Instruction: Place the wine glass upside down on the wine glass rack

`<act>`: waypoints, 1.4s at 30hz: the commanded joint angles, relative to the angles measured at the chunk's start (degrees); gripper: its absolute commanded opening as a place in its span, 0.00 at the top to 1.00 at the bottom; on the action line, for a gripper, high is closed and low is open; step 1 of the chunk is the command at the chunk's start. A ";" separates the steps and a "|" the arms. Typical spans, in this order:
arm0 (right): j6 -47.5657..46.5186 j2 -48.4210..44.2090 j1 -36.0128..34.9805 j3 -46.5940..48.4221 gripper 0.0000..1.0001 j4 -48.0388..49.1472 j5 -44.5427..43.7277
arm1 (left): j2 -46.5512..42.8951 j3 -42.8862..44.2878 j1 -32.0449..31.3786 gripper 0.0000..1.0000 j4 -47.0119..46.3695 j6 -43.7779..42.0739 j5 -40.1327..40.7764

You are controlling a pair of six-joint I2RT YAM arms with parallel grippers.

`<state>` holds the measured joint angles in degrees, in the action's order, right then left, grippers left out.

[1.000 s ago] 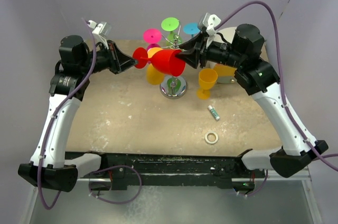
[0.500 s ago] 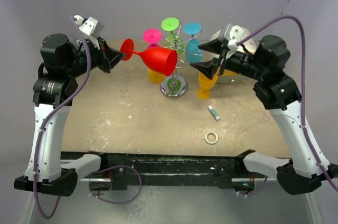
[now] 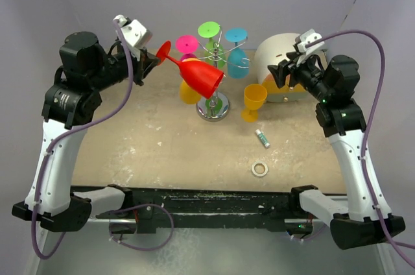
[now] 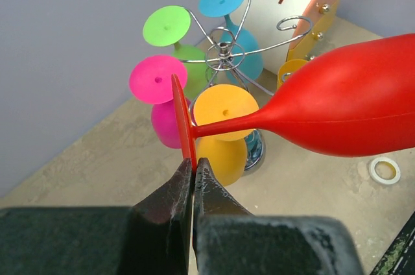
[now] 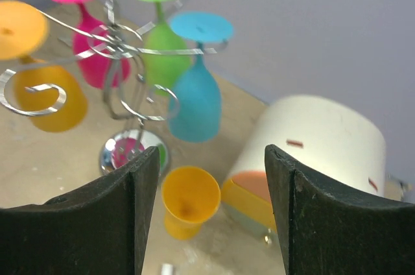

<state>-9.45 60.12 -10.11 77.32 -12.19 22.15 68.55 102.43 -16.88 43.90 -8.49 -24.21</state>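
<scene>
Red plastic wine glass (image 3: 202, 79), with a flat round foot, a thin stem and a deep tulip bowl, hangs in the air at the far middle of the scene, just left of and above the shiny chrome wire rack (image 3: 214, 105) with its round mirror base. The glass lies close to horizontal, foot to the far left and bowl mouth dipping to the near right. It is therefore only partly turned over and is not yet on the rack.

The left hand (image 3: 154, 59) is closed on the edge of the foot, as the left wrist view shows: both fingers pinch the thin red disc (image 4: 183, 119) edge-on. Holding the foot leaves the stem free, which is probably the part that must slide into one of the curled wire arms (image 4: 224, 48).

The right hand (image 5: 211, 152) has its fingers spread and carries nothing. It hovers to the right of the rack, near the round white-and-orange drawer box (image 3: 285, 61), well clear of the glass.

Four glasses already hang bowl-down from the rack: pink (image 3: 187, 44), green (image 3: 209, 29), blue (image 3: 236, 34) and orange (image 3: 189, 90). Their feet rest flat on top of the wire arms, which shows the pose intended for the red one. A yellow-orange glass (image 3: 254, 101) stands upright on the tabletop (image 3: 162, 152) just right of the rack's base.

The red surface is smooth, opaque and glossy, with a soft highlight along the bowl (image 4: 350, 103).
</scene>
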 commanded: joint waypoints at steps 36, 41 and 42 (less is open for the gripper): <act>2.36 -5.54 22.94 -21.03 0.30 13.86 17.05 | 27.27 11.76 -40.33 1.00 -12.27 -48.14 50.48; 2.39 -5.10 22.92 -20.98 0.30 13.71 18.00 | 27.18 9.49 -40.33 1.00 -12.95 -50.57 51.94; 2.36 -5.10 22.91 -21.03 0.30 13.77 17.97 | 26.97 9.02 -40.31 1.00 -12.93 -50.75 51.97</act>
<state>-6.68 55.55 12.51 55.90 -0.12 38.17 96.64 112.49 -57.14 34.35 -56.60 24.93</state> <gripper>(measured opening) 0.700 0.014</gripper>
